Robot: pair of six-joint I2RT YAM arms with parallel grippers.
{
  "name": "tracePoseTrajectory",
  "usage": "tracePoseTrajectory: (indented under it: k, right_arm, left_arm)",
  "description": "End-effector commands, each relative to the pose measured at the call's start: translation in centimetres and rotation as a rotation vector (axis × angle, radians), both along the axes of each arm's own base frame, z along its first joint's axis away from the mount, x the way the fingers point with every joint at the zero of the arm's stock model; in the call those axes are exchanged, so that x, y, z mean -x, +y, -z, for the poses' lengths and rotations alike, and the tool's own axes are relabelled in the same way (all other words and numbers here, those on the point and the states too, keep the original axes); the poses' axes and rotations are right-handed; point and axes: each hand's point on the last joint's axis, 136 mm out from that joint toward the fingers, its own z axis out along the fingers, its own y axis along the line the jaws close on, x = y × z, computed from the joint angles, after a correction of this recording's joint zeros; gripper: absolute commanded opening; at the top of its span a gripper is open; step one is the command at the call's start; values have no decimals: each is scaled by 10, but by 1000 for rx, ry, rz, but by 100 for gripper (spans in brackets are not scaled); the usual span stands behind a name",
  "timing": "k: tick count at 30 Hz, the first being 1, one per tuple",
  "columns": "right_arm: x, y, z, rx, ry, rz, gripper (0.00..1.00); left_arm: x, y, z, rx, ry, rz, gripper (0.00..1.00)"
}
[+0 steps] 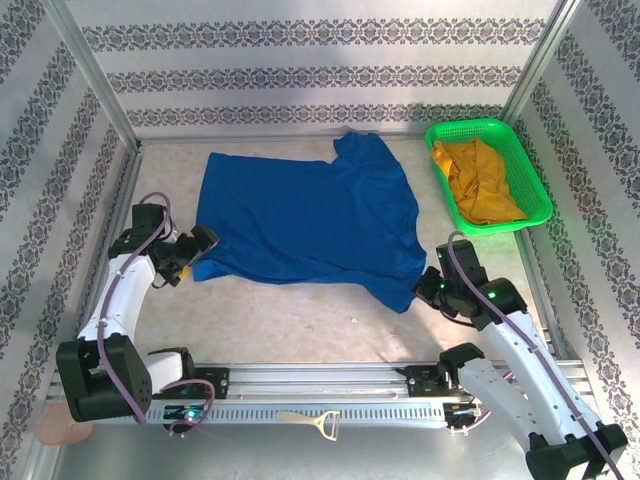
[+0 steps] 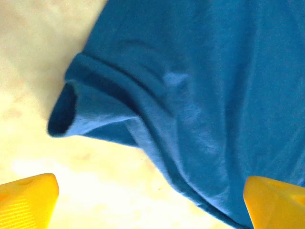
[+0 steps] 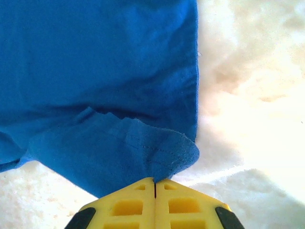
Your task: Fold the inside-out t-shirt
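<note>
Shirt (image 1: 300,215) spread on table (image 1: 300,310), long axis left-right | right gripper (image 3: 155,183) pressed together, pinching its near-right corner | left gripper (image 1: 203,243) spread wide just beside near-left corner, cloth straight ahead of fingers (image 2: 28,200)

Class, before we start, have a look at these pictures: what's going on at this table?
Two robot arms are working on a blue t-shirt spread flat on the table. The right end effector is shut at the shirt's near right corner, which looks pinched between its fingers. The left end effector stands wide open at the near left corner, by the hem, gripping nothing. No fold is made yet. A yellow garment lies in a green basket at the far right.
</note>
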Motion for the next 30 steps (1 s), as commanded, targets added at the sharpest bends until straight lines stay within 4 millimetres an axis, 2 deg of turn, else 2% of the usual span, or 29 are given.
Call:
tracePoseTrajectory:
  k: [1, 4, 7, 13, 21, 23, 24, 26, 28, 30]
  right_arm:
    - [11, -7, 15, 25, 67, 25, 0]
    - [10, -3, 22, 15, 79, 17, 0]
    - [7, 3, 27, 3, 86, -5, 0]
    - [-2, 12, 29, -3, 80, -42, 0]
    - [-9, 18, 28, -9, 73, -59, 0]
    - [-10, 18, 28, -7, 73, -59, 0]
    - [-10, 18, 28, -7, 73, -61, 0]
    - [-11, 18, 28, -7, 72, -58, 0]
    - [-13, 19, 28, -7, 70, -58, 0]
    - [-14, 19, 27, -8, 68, -57, 0]
  left_arm:
    - [16, 6, 13, -11, 62, -42, 100]
    - [16, 5, 22, -6, 70, -36, 99]
    - [14, 6, 29, -9, 87, -38, 93]
    - [4, 17, 35, -49, 91, -75, 84]
    - [-3, 24, 55, -81, 121, -60, 72]
    - [-4, 23, 57, -84, 115, -40, 65]
    - [-3, 22, 58, -86, 114, -31, 58]
    - [-1, 21, 60, -85, 108, -18, 37]
    - [4, 20, 62, -89, 111, -11, 30]
    - [12, 22, 65, -106, 133, -12, 30]
